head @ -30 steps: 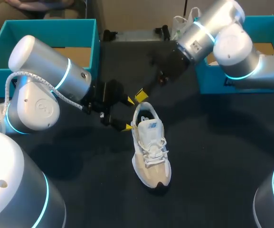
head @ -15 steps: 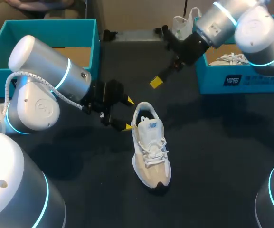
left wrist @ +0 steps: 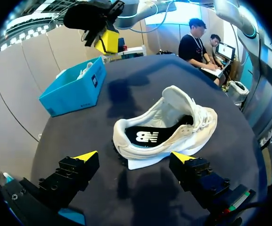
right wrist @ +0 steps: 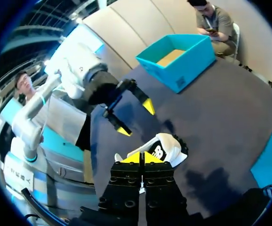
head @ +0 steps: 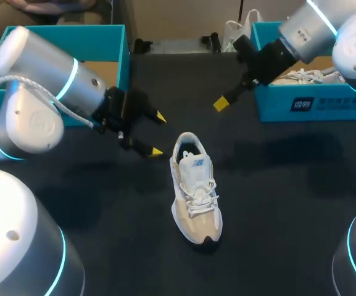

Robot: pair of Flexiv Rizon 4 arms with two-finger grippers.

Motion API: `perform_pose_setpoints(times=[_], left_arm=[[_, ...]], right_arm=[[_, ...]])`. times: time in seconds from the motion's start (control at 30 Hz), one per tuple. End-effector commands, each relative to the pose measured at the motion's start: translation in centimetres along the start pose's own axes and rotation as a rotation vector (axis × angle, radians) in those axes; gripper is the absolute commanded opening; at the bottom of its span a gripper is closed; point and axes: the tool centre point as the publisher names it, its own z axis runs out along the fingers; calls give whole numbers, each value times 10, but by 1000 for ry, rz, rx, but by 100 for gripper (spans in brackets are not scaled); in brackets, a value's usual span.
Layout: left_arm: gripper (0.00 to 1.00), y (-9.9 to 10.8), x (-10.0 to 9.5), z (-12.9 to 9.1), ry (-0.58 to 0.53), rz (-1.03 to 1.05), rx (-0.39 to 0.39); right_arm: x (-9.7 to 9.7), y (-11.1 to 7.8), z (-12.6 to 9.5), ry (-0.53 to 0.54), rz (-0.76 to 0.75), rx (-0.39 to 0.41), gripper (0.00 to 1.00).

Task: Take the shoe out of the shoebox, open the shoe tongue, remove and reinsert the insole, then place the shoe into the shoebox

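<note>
White-and-beige mesh sneaker (head: 194,188) is seen lying on its sole on the black table (head: 276,203), outside the box, its heel turned towards the left gripper (head: 158,134); a black insole (left wrist: 147,135) is seen seated inside it, and the tongue appears lifted. Nothing is held; the left gripper's yellow-tipped fingers are spread wide, with the heel just ahead of them and untouched; the right gripper (head: 221,103) is raised beside the blue cardboard shoebox (head: 313,105), its fingers pressed together on nothing, the sneaker well ahead of them. Removal from the box is judged done; whether the insole step is done cannot be told; the return to the shoebox is left.
</note>
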Motion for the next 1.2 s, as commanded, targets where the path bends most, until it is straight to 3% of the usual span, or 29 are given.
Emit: perform_pose_setpoints(times=[0.03, 0.13, 0.3, 0.6, 1.1, 1.2], left_arm=[[100, 5, -7, -34, 12, 0, 12], [100, 8, -13, -48, 37, 3, 23], [100, 16, -27, -74, 66, 7, 47], [100, 15, -40, -113, 72, 80, 51], [100, 4, -68, -193, -16, 155, -44], [100, 2, -71, -202, -29, 159, -47]], right_arm=[[7, -3, 6, -192, 65, 9, 0], [9, -2, 11, -271, 92, 30, 0], [17, 1, 20, -352, 110, -7, 0], [17, 1, 20, -352, 110, -7, 0], [17, 1, 20, -352, 110, -7, 0], [14, 0, 28, -424, 156, -43, 0]])
